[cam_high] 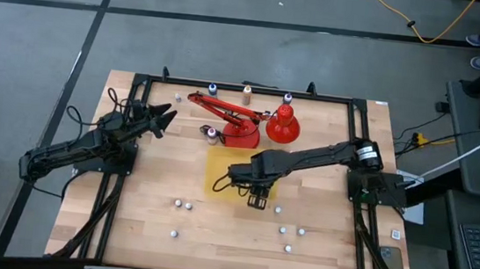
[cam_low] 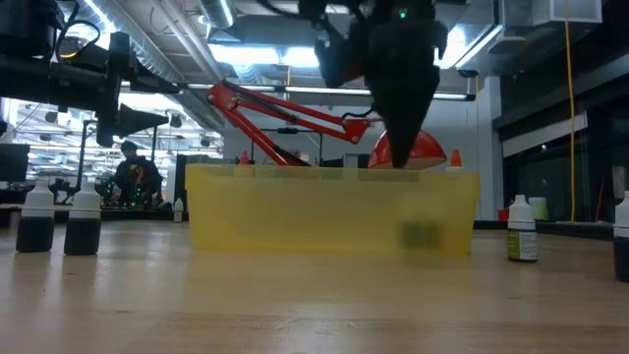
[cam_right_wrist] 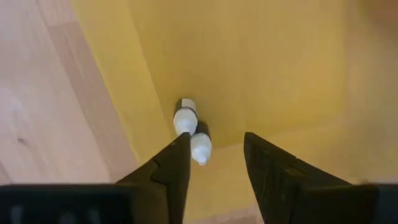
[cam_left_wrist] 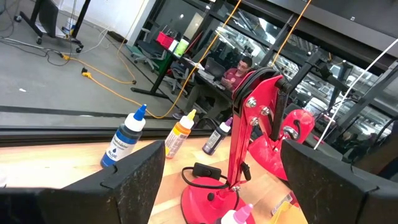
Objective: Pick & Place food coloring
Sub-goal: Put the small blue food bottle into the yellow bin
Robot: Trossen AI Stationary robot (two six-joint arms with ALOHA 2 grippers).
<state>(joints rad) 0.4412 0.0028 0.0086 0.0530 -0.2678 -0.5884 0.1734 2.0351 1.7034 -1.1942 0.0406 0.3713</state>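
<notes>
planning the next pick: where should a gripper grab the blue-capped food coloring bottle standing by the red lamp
Probably the straight body of the blue-capped bottle, below its tapered tip, coming in level from the left gripper side. It stands upright, apart from the orange bottle.

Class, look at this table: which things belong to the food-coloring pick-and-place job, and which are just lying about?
Part of the job:
- food coloring bottles scattered on the table
- bottle lying in the tray
- yellow tray
- right gripper, jaws open above the tray

Just lying about:
- red desk lamp
- left gripper, waiting at the table's left
</notes>
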